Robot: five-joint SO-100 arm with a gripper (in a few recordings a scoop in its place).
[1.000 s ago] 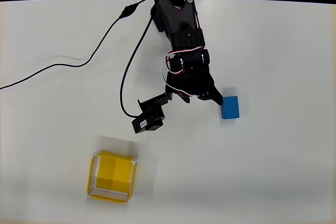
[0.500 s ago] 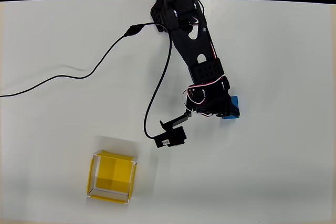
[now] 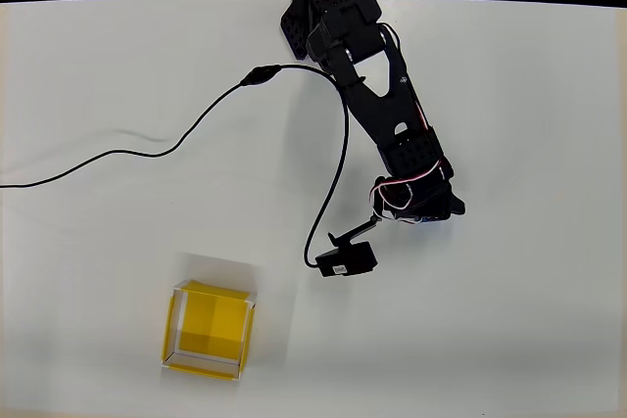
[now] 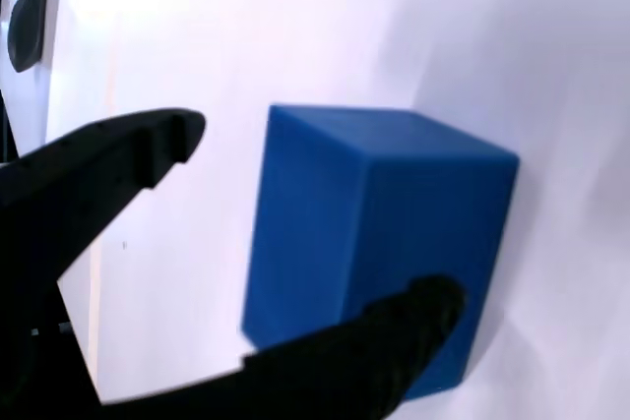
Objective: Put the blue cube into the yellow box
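In the wrist view the blue cube (image 4: 379, 233) sits on the white table between my gripper's (image 4: 315, 213) two black fingers. The upper finger (image 4: 128, 159) stands clear of the cube's left face with a gap. The lower finger (image 4: 394, 327) crosses in front of its bottom right corner. The jaws are open around the cube. From overhead, my gripper (image 3: 421, 205) is right of centre and covers the cube. The yellow box (image 3: 209, 328) stands open-topped at the lower left, well away from the gripper.
A black cable (image 3: 196, 124) runs from the left edge across the table to the arm. The black camera block (image 3: 348, 261) juts out below and to the left of the gripper. The table's far edge meets a dark band along the top.
The arm has stretched forward and to the right. The gripper came down over the blue cube, which was in plain sight a second ago and is now covered from overhead.
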